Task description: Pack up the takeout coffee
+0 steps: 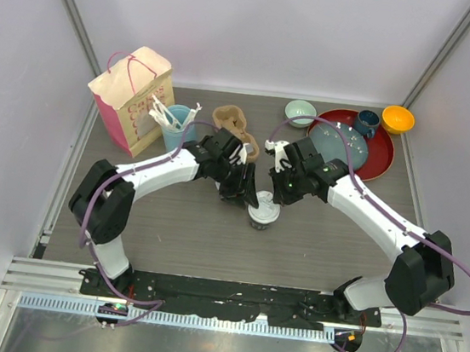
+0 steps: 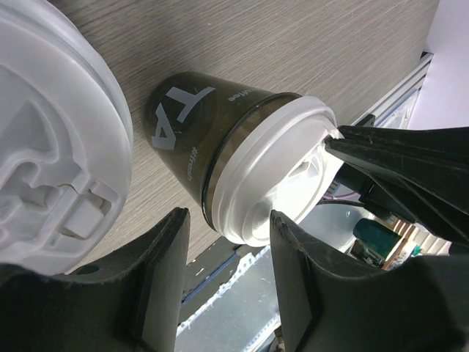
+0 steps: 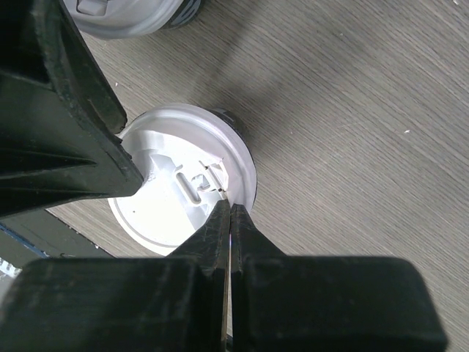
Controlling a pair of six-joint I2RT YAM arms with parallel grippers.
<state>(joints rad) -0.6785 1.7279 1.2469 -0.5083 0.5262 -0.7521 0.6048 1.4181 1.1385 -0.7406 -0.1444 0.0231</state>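
Dark wood-grain tabletop (image 1: 167,236) lies inside plain white walls. On the near side of the brown cup carrier (image 1: 236,125), one takeout coffee cup (image 1: 263,215) stands upright, black with a white lid. Nearer than the carrier too, the left gripper (image 2: 229,220) is released and grasps nothing, the lid just past its fingertips. The right gripper (image 3: 229,213) is clenched on the lid's thin tab, its tip against the lid's rim. A second lidded cup (image 2: 51,132) also sits nearer than the carrier.

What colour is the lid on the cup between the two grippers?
White; the lid sits on a black cup, clearest in the left wrist view.
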